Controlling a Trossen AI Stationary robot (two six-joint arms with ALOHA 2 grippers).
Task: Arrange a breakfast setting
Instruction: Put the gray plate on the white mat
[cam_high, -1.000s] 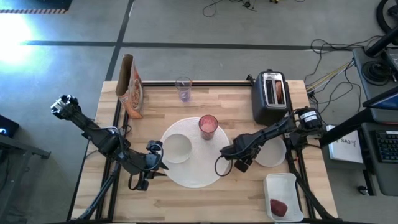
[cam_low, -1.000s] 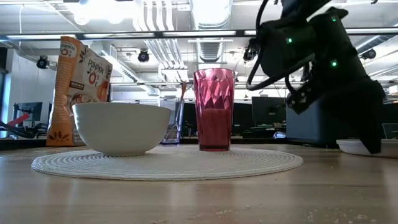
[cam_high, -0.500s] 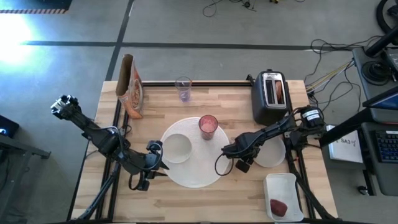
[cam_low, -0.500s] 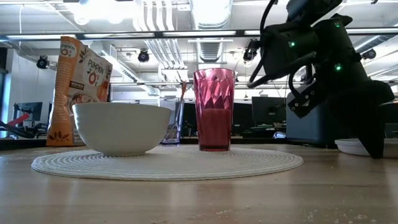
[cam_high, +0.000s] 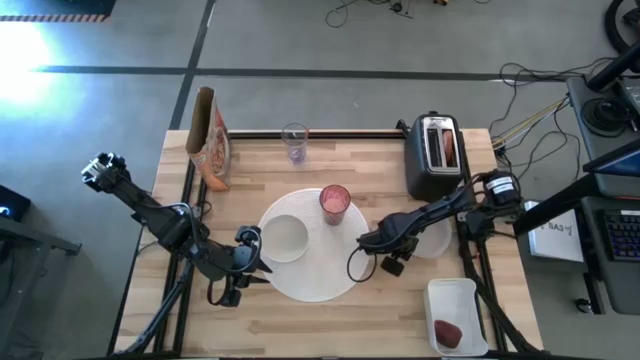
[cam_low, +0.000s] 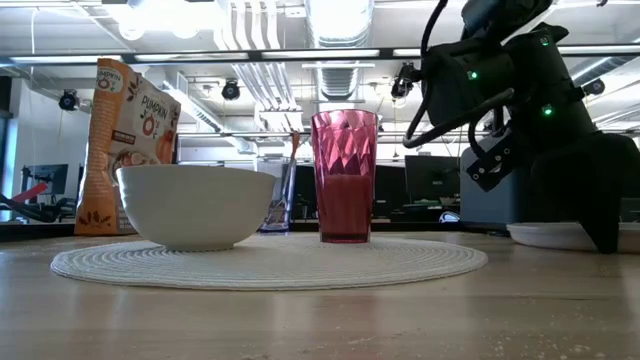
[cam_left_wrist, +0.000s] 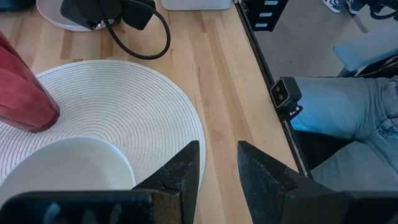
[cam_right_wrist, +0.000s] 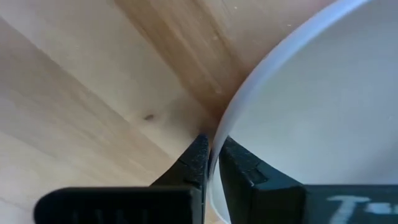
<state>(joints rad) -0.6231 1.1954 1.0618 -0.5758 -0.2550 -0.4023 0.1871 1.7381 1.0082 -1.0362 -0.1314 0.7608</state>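
A round white woven mat (cam_high: 312, 275) lies mid-table. On it stand a small white bowl (cam_high: 285, 237) and a pink tumbler (cam_high: 335, 203). To the mat's right a white plate (cam_high: 437, 240) rests on the wood. My right gripper (cam_right_wrist: 214, 165) is shut on its rim, coming in from the mat side (cam_high: 408, 243). My left gripper (cam_left_wrist: 217, 162) waits open and empty at the mat's near left, beside the bowl (cam_left_wrist: 68, 165). A browned bread piece (cam_high: 450, 148) sticks up from the toaster (cam_high: 432, 160). A dark-red fruit (cam_high: 447, 332) lies in a white tray (cam_high: 455, 300). My right gripper pinches the plate's rim (cam_right_wrist: 219, 134) between its two fingers, one finger (cam_right_wrist: 198, 160) outside the rim over the wood and the other (cam_right_wrist: 241, 167) over the plate's inside. The fingers slant down from above on the side toward the mat. In the low view the plate (cam_low: 550, 235) sits low at the tabletop.
A cereal bag (cam_high: 210, 140) and a clear glass (cam_high: 294, 142) stand along the far edge. The toaster is at the far right, the tray at the near right corner. Bare wood shows in front of the mat. Beyond the near edge sits a person in jeans (cam_left_wrist: 348, 118).
My right gripper has moved slightly toward the table's right edge, up to the plate. The plate's edge toward the mat now reaches farther left in the low view.
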